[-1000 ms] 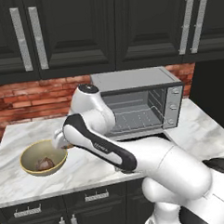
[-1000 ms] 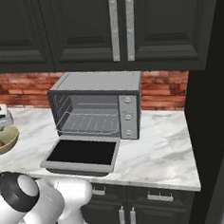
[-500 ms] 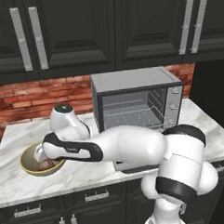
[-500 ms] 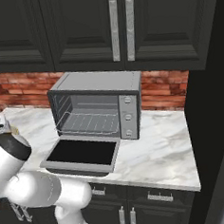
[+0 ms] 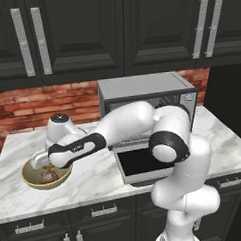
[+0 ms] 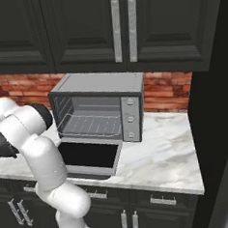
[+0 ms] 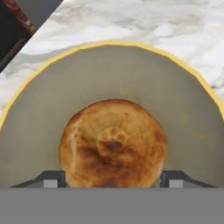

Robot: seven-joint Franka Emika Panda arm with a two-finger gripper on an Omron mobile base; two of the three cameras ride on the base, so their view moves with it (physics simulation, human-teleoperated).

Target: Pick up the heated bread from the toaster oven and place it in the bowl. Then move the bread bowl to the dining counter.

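Note:
The tan-yellow bowl stands on the marble worktop, left of the toaster oven. My gripper reaches down into it from the right. In the hand view the golden-orange heated bread sits between my gripper fingertips, which touch its two sides, low over the bowl's beige inside. The gripper looks shut on the bread. The oven has its dark-glass door dropped flat, and its wire rack is bare.
The open oven door juts over the worktop's front edge, under my forearm. A red brick backsplash and dark upper cabinets stand behind. Bare marble lies right of the oven, up to a dark wall.
The arm has swung its elbow up, across the front of the oven, and the hand has come down lower into the bowl. Oven and bowl have stayed put.

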